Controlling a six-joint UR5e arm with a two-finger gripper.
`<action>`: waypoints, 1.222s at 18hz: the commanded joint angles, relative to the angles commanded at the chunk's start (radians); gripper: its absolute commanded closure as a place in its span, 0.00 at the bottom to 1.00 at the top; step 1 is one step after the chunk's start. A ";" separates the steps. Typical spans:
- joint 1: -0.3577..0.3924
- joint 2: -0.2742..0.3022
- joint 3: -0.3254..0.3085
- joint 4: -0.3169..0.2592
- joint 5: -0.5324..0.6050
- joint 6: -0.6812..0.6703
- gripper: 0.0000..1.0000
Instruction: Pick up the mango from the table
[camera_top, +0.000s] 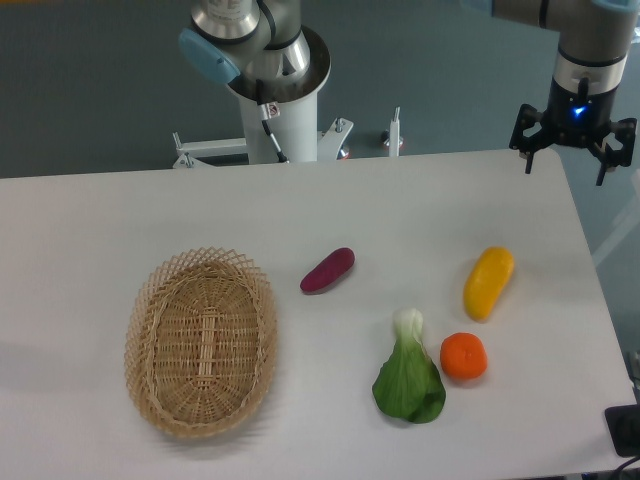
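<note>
A white table (120, 215) is seen from above, with five things laid on it. At the left, an oval wicker basket (201, 342) is set, its long axis running near to far; nothing is seen inside it. To its right, and a little farther back, a purple sweet potato (328, 270) is laid at a slant, its right end pointing away. Nearer the front edge and right of centre, a bok choy (408, 375) is placed with its white stem end turned to the far side and its green leaves spread toward the near side. Just beside its right edge, a round orange (464, 356) is seen; whether the two touch cannot be told. The mango (488, 282) is found farther back and slightly to the right of the orange, apart from it, lying on the table with its orange-tinted end pointing far and right. It is well apart from the sweet potato.

Behind the table, the arm's base column (280, 105) is mounted at the far edge. At the far right corner, the gripper (572, 150) is held above the table's edge, well away from the mango, with its fingers (528, 148) spread apart and nothing between them.
</note>
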 joint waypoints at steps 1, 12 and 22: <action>0.000 0.002 -0.005 0.005 0.002 0.002 0.00; -0.018 -0.012 -0.008 0.025 -0.003 -0.011 0.00; -0.026 -0.015 -0.130 0.222 -0.002 -0.012 0.00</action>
